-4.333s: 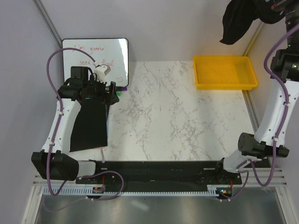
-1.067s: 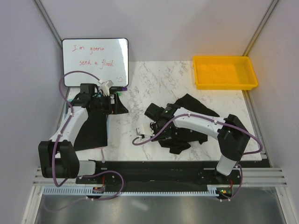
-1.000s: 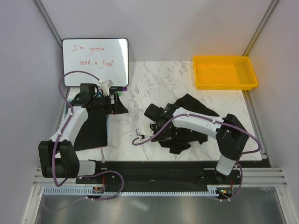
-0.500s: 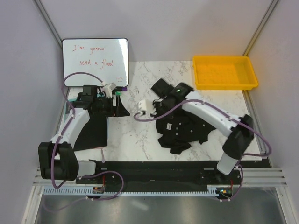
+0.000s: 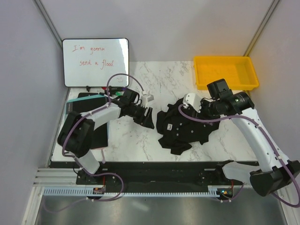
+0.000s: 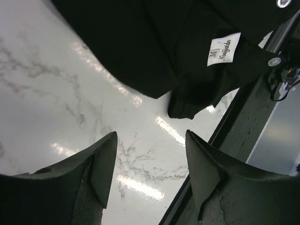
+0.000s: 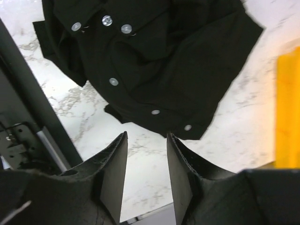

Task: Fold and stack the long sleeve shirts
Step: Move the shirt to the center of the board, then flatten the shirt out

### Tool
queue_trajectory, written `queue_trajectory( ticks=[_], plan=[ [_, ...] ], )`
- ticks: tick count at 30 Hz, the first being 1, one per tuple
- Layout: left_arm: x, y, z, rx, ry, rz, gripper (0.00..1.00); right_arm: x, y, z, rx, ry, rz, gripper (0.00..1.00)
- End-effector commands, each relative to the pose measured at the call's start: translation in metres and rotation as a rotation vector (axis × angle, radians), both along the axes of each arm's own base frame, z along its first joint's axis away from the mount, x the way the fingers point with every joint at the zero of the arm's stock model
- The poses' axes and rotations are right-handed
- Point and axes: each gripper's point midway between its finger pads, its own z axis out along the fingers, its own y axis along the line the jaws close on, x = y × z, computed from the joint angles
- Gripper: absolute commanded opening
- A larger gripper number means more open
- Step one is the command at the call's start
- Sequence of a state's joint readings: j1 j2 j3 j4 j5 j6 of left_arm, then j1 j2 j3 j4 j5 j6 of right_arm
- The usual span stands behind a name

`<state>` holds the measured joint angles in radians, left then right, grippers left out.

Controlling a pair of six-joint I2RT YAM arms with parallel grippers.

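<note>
One black long sleeve shirt (image 5: 183,130) lies crumpled in a heap on the marble table, right of centre. In the left wrist view the shirt (image 6: 154,42) shows a white size label (image 6: 224,49). In the right wrist view the shirt (image 7: 150,61) shows several pale buttons. My left gripper (image 5: 146,117) is open and empty just left of the heap, above bare marble (image 6: 150,154). My right gripper (image 5: 185,108) is open and empty over the heap's far right edge, above marble beside the hem (image 7: 146,145).
A flat black board (image 5: 97,137) lies at the left, partly under my left arm. A whiteboard (image 5: 96,62) with red writing stands at the back left. A yellow tray (image 5: 226,72) sits at the back right, and its edge shows in the right wrist view (image 7: 288,108).
My left gripper has swung right from the board to the shirt's left edge. My right gripper has let go of the shirt and drawn back right; the shirt has dropped into a heap.
</note>
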<state>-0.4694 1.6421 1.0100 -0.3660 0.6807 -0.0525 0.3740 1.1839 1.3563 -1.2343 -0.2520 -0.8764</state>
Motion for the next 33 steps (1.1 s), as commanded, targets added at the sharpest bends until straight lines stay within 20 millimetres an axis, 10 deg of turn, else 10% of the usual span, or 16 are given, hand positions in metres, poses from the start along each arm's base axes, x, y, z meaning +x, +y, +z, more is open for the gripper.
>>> queue_trajectory(
  ticks=[1,15,18,20,27,33],
  plan=[
    [0.016,-0.047,0.007,-0.034,-0.107,-0.086,0.66,-0.008,0.009,-0.015,0.085,0.111,-0.056,0.47],
    [0.008,-0.062,-0.06,0.218,-0.324,-0.31,0.56,0.023,0.001,-0.008,0.235,0.252,-0.186,0.51],
    [0.022,-0.056,-0.047,0.261,-0.404,-0.31,0.27,0.029,-0.006,-0.009,0.254,0.271,-0.214,0.51],
    [0.019,-0.046,-0.015,0.278,-0.425,-0.318,0.03,0.031,-0.006,-0.008,0.287,0.288,-0.231,0.51],
    [-0.015,-0.047,0.226,-0.009,-0.698,-0.345,0.02,0.051,0.007,-0.003,0.465,0.381,-0.313,0.55],
    [-0.05,-0.049,0.317,-0.201,-0.754,-0.335,0.02,0.075,-0.009,0.005,0.601,0.446,-0.433,0.61]
  ],
)
